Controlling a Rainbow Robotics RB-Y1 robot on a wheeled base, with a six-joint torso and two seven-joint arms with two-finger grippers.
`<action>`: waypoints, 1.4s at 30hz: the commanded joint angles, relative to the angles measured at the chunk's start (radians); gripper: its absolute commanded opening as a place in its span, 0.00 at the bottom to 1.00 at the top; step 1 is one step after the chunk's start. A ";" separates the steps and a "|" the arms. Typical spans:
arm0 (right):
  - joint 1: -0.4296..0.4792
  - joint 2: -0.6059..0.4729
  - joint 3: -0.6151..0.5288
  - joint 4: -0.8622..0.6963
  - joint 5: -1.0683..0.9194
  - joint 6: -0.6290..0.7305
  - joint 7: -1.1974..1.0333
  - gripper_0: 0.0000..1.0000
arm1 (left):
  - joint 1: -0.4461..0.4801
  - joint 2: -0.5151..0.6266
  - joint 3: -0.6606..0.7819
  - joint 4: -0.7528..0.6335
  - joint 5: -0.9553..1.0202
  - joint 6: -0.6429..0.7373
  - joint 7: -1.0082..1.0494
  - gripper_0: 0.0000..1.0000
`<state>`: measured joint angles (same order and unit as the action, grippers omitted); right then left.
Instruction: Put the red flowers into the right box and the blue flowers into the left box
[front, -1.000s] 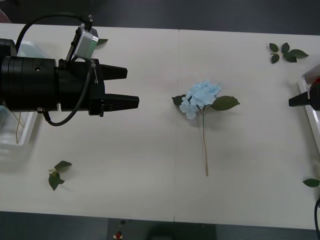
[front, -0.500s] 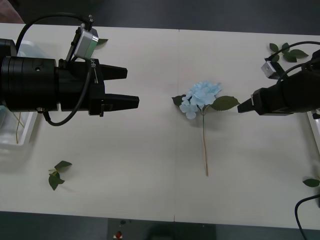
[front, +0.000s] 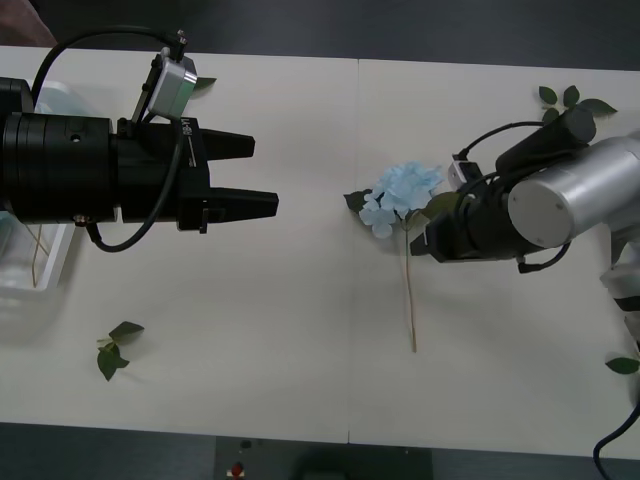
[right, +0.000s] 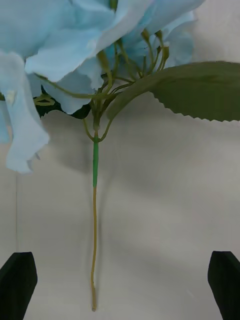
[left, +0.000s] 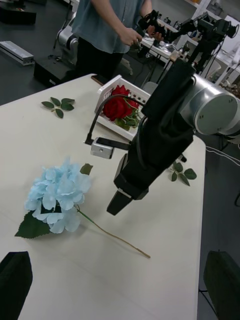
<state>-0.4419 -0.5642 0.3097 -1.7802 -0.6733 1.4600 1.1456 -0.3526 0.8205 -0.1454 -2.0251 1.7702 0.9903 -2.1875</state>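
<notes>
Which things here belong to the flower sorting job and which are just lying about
Job: blue flower; red flowers in the right box; left box; right gripper over the blue flower's stem; left gripper waiting.

Lying about: loose leaf sprigs.

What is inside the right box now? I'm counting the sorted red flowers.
The right box holds red flowers: one red bloom with dark leaves shows clearly. The right arm covers the rest of the box, so any further roses cannot be counted.

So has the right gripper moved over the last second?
Yes. The right gripper has swung in from the table's right edge toward the left, reaching the blue flower, which lies where it was.
</notes>
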 joint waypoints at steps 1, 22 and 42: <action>-0.037 -0.008 0.083 -0.033 0.070 -0.032 -0.126 1.00 | -0.016 -0.007 0.001 -0.010 0.011 0.002 -0.011 1.00; -0.107 0.078 0.221 0.173 0.187 -0.179 -0.233 1.00 | -0.016 -0.007 0.001 -0.010 0.011 0.002 -0.011 1.00; -0.115 0.095 0.249 0.246 0.221 -0.222 -0.225 0.46 | -0.016 -0.007 0.001 -0.010 0.011 0.002 -0.011 1.00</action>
<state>-0.5244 -0.4821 0.5629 -1.5247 -0.4579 1.2426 0.9349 -0.3526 0.8204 -0.1454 -2.0251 1.7702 0.9903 -2.1875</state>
